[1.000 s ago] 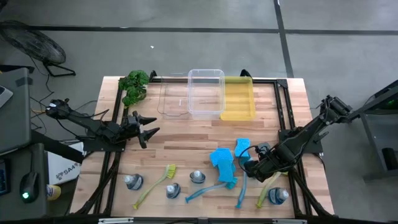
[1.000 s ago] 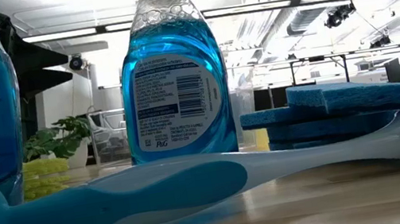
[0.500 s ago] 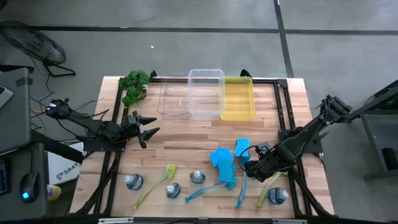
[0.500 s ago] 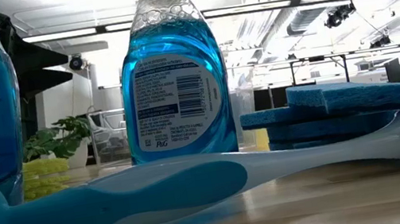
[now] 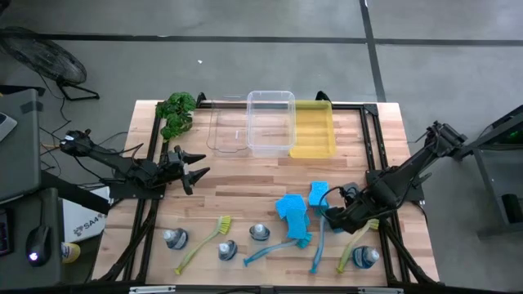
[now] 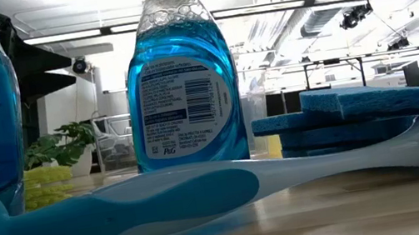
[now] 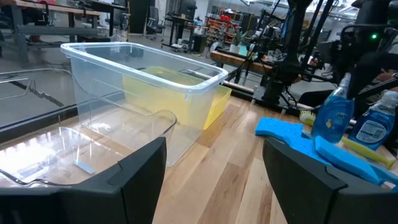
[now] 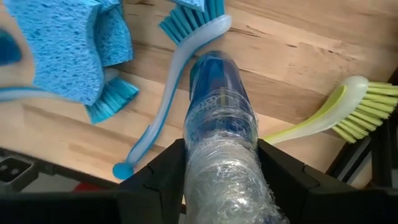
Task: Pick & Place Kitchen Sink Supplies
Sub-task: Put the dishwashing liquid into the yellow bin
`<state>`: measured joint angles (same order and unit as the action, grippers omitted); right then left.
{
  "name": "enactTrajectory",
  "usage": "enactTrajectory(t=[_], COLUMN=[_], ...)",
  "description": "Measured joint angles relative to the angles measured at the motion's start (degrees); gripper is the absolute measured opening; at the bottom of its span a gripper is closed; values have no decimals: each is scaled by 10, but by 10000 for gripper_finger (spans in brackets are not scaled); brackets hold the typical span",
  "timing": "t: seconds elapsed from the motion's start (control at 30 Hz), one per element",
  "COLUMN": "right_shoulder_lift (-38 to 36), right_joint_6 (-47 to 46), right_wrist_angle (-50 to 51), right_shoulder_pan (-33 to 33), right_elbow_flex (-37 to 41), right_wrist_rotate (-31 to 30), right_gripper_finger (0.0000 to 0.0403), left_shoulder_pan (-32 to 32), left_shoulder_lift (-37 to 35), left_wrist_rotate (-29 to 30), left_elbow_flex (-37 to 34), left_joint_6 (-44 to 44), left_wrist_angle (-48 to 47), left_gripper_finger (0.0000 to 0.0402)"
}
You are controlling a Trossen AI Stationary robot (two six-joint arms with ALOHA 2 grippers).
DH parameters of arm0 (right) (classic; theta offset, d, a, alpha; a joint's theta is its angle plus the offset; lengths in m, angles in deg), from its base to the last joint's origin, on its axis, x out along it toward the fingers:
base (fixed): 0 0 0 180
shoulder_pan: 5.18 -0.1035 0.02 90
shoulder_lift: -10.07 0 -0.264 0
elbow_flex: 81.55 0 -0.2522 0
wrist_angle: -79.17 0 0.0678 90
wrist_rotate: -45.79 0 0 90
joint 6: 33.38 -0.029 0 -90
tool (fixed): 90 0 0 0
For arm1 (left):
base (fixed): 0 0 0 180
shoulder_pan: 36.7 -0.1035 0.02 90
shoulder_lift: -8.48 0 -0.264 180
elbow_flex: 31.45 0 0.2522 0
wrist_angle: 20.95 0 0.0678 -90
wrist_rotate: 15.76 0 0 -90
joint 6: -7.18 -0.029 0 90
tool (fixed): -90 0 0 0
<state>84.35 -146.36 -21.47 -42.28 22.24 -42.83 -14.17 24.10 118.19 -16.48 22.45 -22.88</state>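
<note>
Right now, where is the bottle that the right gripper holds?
In the high view the bottle is on the table's right side, clamped in the right gripper, lifted above a blue brush, beside the sponges.

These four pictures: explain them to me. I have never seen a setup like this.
Two robot arms work at a wooden table. One picture looks straight down, one sits at table height, and one comes from a camera on each wrist. On the table lie blue sponges, dish brushes, soap bottles, a clear bin, a yellow bin and a plant. The right gripper is closed on a bottle of blue soap, seen up close from its wrist. The left gripper waits open near the table's left edge, holding nothing.
</note>
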Motion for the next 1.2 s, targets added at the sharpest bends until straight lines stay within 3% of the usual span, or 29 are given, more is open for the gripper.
enactTrajectory(t=[0.33, 0.83, 1.0, 1.2], right_shoulder_lift=[-70, -197, -228, -239], right_joint_6=[75, 191, 258, 372], right_wrist_angle=[34, 137, 135, 124], right_shoulder_pan=[12, 83, 138, 253], right_elbow_flex=[0, 0, 0, -1], right_wrist_rotate=[-31, -91, -101, -83], right_gripper_finger=[161, 161, 161, 161], left_shoulder_pan=[0, 0, 0, 0], left_shoulder_lift=[0, 0, 0, 0], left_wrist_rotate=[0, 0, 0, 0], left_elbow_flex=[0, 0, 0, 0], left_joint_6=[0, 0, 0, 0], left_wrist_angle=[0, 0, 0, 0], left_gripper_finger=[264, 264, 264, 264])
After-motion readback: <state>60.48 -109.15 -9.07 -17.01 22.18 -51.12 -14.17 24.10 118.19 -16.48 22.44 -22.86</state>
